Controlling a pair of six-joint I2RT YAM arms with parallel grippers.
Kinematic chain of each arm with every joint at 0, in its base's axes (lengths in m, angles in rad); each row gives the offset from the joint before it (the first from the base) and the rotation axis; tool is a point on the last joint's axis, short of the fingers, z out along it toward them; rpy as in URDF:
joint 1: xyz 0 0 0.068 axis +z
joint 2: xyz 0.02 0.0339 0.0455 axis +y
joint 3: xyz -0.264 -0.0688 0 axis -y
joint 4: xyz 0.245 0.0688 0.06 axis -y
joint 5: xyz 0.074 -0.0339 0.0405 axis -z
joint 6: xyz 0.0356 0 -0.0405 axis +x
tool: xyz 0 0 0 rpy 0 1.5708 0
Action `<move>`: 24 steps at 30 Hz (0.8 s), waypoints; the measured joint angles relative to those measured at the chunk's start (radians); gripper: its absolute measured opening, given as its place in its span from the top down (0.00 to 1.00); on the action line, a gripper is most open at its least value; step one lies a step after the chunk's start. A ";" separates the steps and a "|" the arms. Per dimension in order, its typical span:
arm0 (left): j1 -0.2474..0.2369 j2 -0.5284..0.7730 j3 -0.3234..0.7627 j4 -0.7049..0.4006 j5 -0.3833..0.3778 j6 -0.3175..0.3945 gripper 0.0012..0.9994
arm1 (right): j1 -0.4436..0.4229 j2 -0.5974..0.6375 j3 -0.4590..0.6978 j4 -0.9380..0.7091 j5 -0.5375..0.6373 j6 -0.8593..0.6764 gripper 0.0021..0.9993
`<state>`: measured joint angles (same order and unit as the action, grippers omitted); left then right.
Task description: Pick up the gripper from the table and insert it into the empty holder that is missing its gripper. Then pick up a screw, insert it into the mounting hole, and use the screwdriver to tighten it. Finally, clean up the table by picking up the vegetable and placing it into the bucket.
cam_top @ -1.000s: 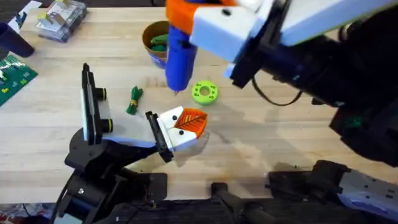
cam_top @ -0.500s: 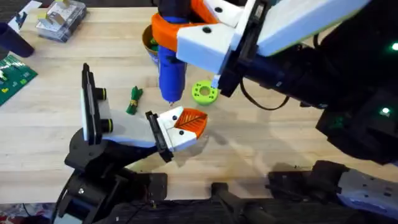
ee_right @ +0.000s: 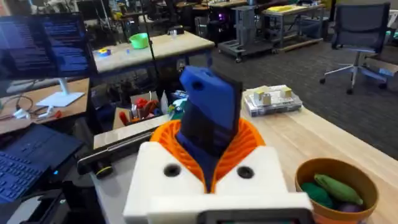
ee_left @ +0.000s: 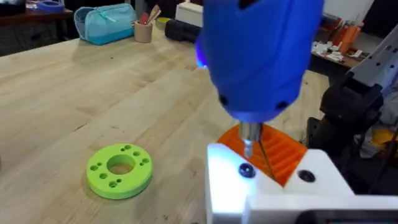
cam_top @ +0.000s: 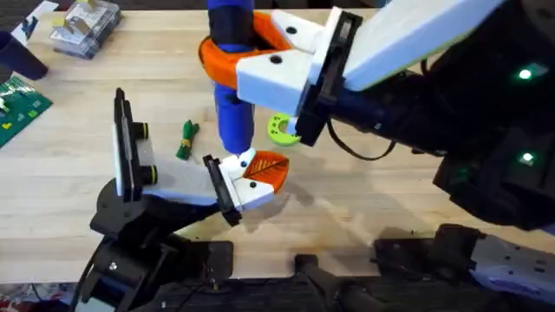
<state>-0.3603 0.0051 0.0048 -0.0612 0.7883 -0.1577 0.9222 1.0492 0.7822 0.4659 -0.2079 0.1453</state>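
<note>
Green ring (ee_left: 119,170) lies beside the holder (cam_top: 186,184). Right pincer (cam_top: 232,65) clamped on screwdriver (cam_top: 232,121), tip at gripper (cam_top: 264,170).

A lime green ring disc (ee_left: 119,170) with small holes around its face lies flat on the wood. At the far left corner sits a clear plastic box (cam_top: 84,26) of small parts, and a green circuit board (cam_top: 19,104) lies at the left edge. In the left wrist view a light blue zipped pouch (ee_left: 106,23) stands beside a tan cup of tools (ee_left: 143,28). Behind, an office chair (ee_right: 360,43) stands on grey carpet, and a laptop (ee_right: 28,152) lies open.
</note>
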 joint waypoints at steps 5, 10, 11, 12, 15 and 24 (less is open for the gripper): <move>0.000 0.000 0.000 0.000 0.000 0.000 0.99 | 0.000 0.000 0.000 -0.006 0.000 -0.004 0.97; 0.000 0.000 0.000 0.000 0.000 0.000 0.99 | 0.000 0.000 0.000 -0.017 0.000 -0.005 0.97; 0.000 0.000 0.000 0.000 0.000 0.000 0.99 | 0.000 0.000 0.000 -0.017 0.000 -0.004 0.97; 0.000 0.000 0.000 0.000 0.000 0.000 0.99 | 0.000 0.000 0.000 -0.019 0.000 -0.004 0.97; 0.000 0.000 0.000 0.000 0.000 0.000 0.99 | 0.000 0.000 0.000 -0.029 0.000 -0.004 0.97; 0.000 0.000 0.000 0.000 -0.002 0.000 0.99 | 0.000 0.000 0.000 -0.038 0.000 -0.004 0.97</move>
<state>-0.3603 0.0051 0.0048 -0.0612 0.7865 -0.1577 0.9224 1.0492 0.7822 0.4282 -0.2079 0.1417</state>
